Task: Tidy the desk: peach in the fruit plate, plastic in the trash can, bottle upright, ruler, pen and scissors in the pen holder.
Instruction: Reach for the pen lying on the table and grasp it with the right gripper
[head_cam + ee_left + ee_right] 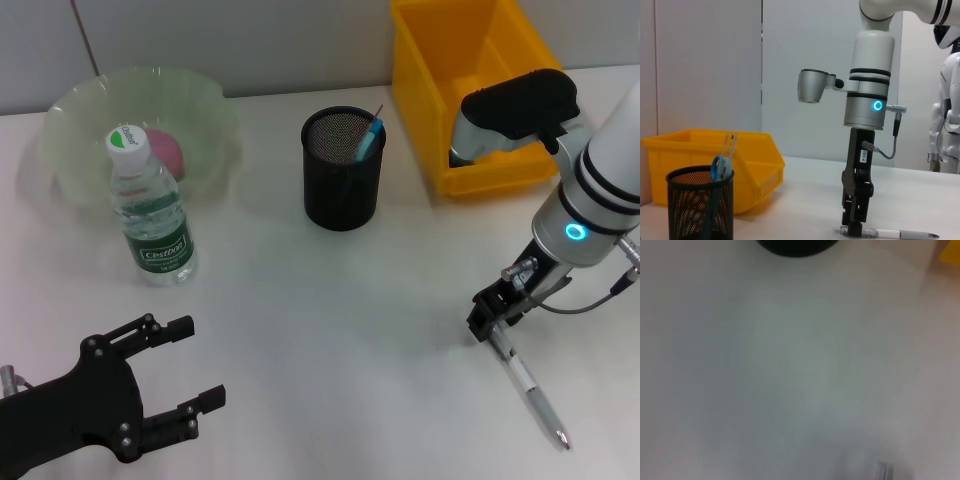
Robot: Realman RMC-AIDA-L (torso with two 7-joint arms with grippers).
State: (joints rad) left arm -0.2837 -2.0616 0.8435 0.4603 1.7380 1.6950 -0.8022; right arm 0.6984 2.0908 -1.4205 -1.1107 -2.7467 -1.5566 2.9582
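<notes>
Right gripper (pixel 492 328), 4 o'clock, closing on slim silver-grey pen (pixel 530 388) at one end | left gripper (pixel 185 370) spread, idle, 8 o'clock | risk: end grip, pen may pivot or slip.

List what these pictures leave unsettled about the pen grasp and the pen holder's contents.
- Right end effector: down at the pen's end on the desk; whether it is clamped on the pen is hidden by its own body in head and left wrist views.
- Right wrist view: blurred, shows little.
- Pen holder: mesh hides the lower scissors and ruler.
</notes>
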